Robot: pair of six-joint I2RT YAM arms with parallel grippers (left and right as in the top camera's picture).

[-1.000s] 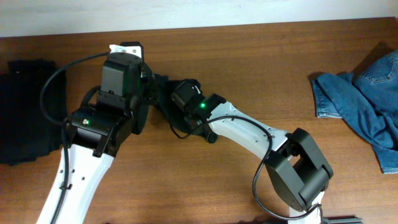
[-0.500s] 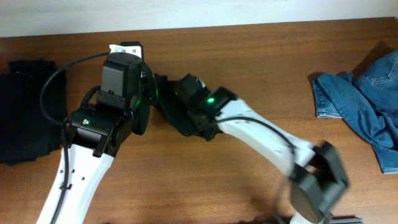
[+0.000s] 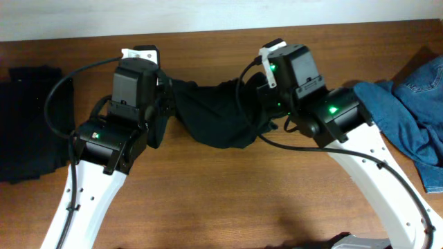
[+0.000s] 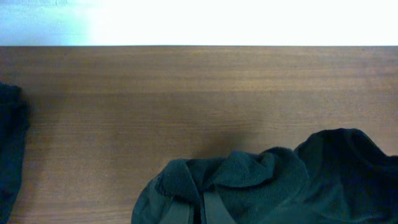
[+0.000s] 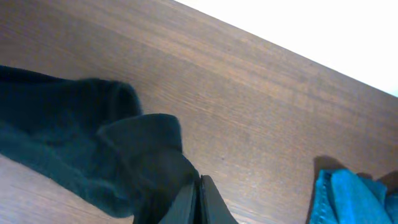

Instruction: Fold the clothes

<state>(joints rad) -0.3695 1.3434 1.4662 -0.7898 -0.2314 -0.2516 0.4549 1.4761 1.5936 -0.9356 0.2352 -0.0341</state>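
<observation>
Dark garment (image 3: 211,114) | creased, sagging | left end effector (image 4: 200,210) clamped | right end effector (image 5: 199,199) clamped

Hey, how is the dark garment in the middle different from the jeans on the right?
The dark garment is near-black; the jeans are blue denim. The dark garment is stretched between the left gripper and right gripper, both shut on it; the jeans lie crumpled, untouched. The dark garment sits centrally; the jeans run off the overhead view's right edge. Both are unfolded clothes.
</observation>
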